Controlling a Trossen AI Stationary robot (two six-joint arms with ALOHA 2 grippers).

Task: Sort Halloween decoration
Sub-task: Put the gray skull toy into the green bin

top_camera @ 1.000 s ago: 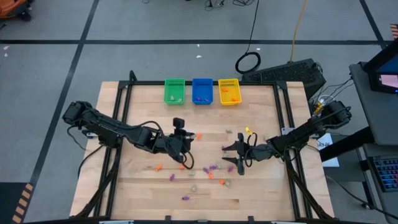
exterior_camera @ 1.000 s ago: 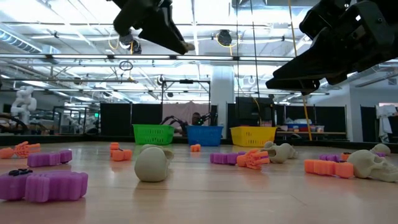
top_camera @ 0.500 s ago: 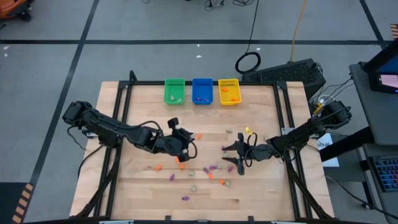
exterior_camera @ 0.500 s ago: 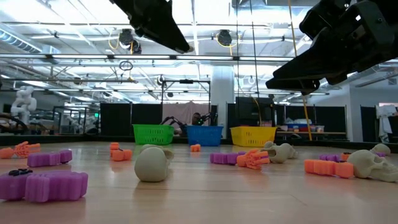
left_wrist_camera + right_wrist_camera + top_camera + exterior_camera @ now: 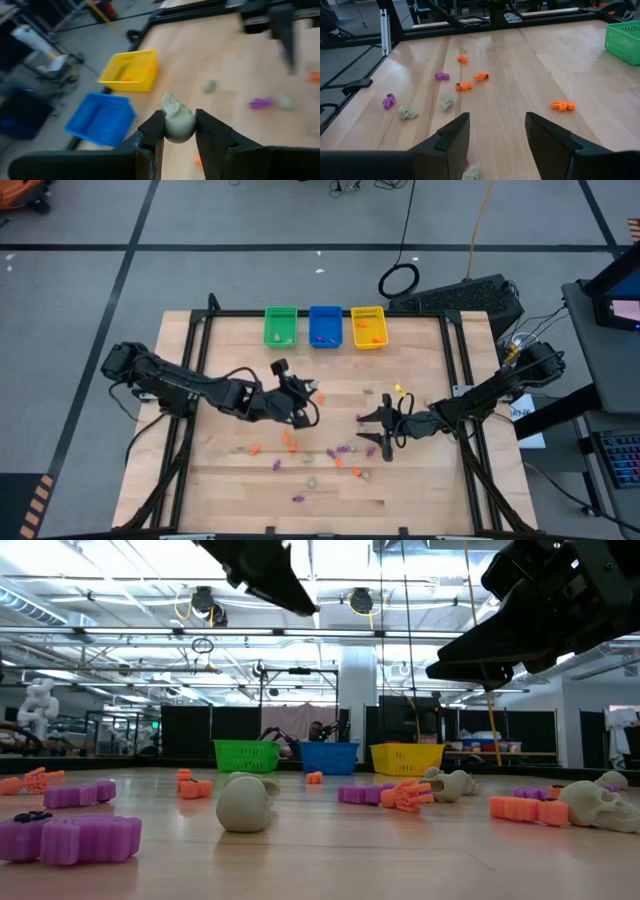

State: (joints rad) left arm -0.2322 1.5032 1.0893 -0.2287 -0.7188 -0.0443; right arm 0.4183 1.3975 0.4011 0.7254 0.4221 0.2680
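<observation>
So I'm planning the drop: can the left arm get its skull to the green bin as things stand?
Probably yes. The left gripper is shut on a pale skull and is lifted above the table, and in the high view nothing stands between it and the green bin, which is open-topped.

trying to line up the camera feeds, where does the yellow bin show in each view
High view: yellow bin at the table's far edge, rightmost of the three bins.
Low view: far across the table, right of centre, beside the blue bin.
Left wrist view: up left, beyond the pale skull gripped in the left end effector.
Right wrist view: not in it.
Shared landmark: the blue bin next to it.
</observation>
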